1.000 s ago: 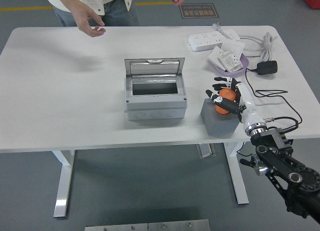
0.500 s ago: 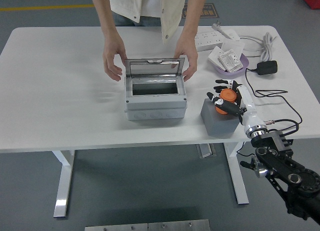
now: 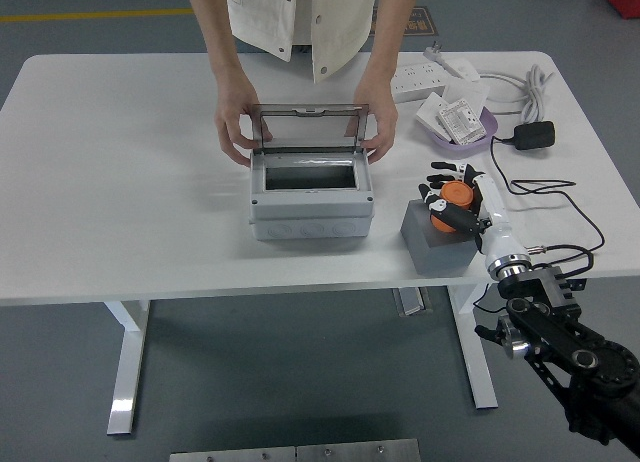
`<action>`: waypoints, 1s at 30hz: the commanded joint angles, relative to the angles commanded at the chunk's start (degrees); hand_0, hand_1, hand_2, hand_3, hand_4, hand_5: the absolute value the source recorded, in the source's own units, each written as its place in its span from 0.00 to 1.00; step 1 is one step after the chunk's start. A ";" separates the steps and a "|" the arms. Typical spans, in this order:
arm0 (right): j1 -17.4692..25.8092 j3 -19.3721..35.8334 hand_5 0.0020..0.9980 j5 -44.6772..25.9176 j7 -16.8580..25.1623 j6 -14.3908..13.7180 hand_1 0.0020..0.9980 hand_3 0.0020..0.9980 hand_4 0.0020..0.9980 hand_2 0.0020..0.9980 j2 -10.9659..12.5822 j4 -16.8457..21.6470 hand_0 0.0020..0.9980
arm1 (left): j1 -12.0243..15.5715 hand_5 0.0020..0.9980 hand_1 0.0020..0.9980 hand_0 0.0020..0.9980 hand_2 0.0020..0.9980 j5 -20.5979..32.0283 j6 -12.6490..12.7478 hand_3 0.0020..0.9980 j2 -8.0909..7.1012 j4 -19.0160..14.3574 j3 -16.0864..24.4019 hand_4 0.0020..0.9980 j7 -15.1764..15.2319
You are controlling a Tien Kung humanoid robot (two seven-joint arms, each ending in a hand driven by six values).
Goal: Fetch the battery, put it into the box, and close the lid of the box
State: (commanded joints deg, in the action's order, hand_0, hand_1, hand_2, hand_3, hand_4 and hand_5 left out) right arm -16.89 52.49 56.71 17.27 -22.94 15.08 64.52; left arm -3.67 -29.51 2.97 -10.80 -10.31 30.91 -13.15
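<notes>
A grey box (image 3: 311,200) stands mid-table with its clear lid (image 3: 309,125) raised upright. A person at the far side holds the lid's two sides, one hand (image 3: 238,132) on the left and one hand (image 3: 378,138) on the right. An orange battery (image 3: 450,201) sits on a grey block (image 3: 441,240) to the right of the box. My right hand (image 3: 448,196) is curled around the battery on top of the block. My left arm is out of view.
A white power strip (image 3: 412,81), a purple dish (image 3: 478,139) with white packets, a black adapter (image 3: 533,134) and cables lie at the table's far right. The cable runs down past my right wrist.
The person stepped up to the table and took hold of the lid with both hands, lifting it more upright. My right hand stayed on the battery, shifting only slightly.
</notes>
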 joint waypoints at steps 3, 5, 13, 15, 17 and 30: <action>-0.04 -0.59 0.06 0.13 -0.16 -0.04 0.62 0.62 0.61 0.58 -0.11 -0.11 0.43 | -0.05 0.29 0.77 0.58 0.72 -0.35 -0.03 0.77 -0.03 0.00 0.23 0.84 -0.10; -0.07 -0.82 0.06 0.18 -0.21 -0.10 0.62 0.62 0.61 0.58 -0.12 -0.15 0.43 | -0.08 0.29 0.77 0.58 0.72 -0.57 -0.01 0.77 -0.05 0.00 0.36 0.84 -0.12; -0.23 -1.05 0.03 -0.16 -0.34 -0.35 0.62 0.62 0.60 0.59 -0.04 -0.33 0.47 | -0.08 0.29 0.77 0.57 0.72 -1.05 0.48 0.77 -0.23 0.00 0.35 0.84 0.33; -0.22 -1.02 0.03 -0.26 -0.42 -0.41 0.62 0.62 0.60 0.59 -0.05 -0.40 0.47 | -0.08 0.29 0.77 0.57 0.72 -1.08 0.58 0.77 -0.28 0.00 0.38 0.84 0.47; -0.20 -1.01 0.05 -0.36 -0.50 -0.49 0.62 0.60 0.58 0.57 -0.04 -0.42 0.49 | -0.07 0.28 0.77 0.57 0.72 -1.06 0.77 0.77 -0.33 0.00 0.39 0.84 0.72; -0.40 -1.72 0.00 -0.91 -0.48 -1.47 0.58 0.35 0.40 0.48 0.04 -0.53 0.48 | 0.02 0.28 0.77 0.59 0.73 -0.74 1.61 0.77 -0.56 0.00 0.32 0.85 1.84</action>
State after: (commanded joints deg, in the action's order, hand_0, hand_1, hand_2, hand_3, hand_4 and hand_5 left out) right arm -17.29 50.77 55.80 16.80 -24.41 15.12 63.99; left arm -3.65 -30.25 4.58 -11.36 -10.31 31.23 -11.31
